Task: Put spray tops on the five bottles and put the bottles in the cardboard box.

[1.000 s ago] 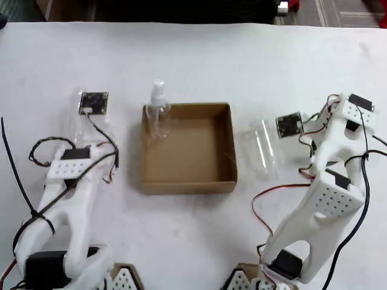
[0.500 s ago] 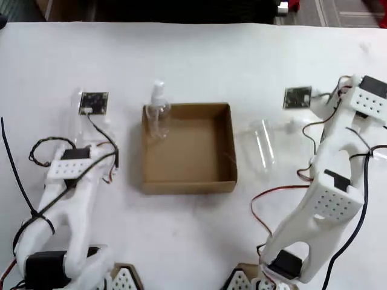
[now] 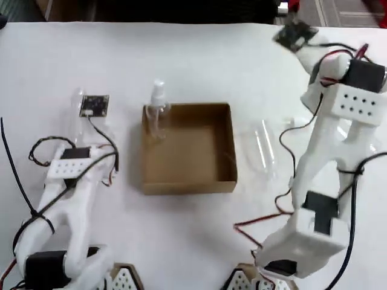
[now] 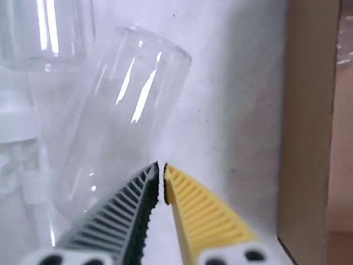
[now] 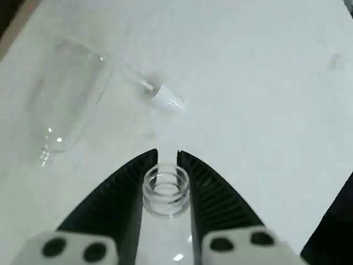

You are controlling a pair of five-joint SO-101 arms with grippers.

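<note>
Bottle (image 5: pixel 166 193) | neck clamped in right gripper (image 5: pixel 166 155) | above table (image 5: pixel 265 66)

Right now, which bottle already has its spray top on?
The bottle standing in the cardboard box; the held bottle in the right gripper has a bare neck.

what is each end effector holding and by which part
The right end effector grips a clear topless bottle by its threaded neck. The left end effector is shut on nothing.
</note>
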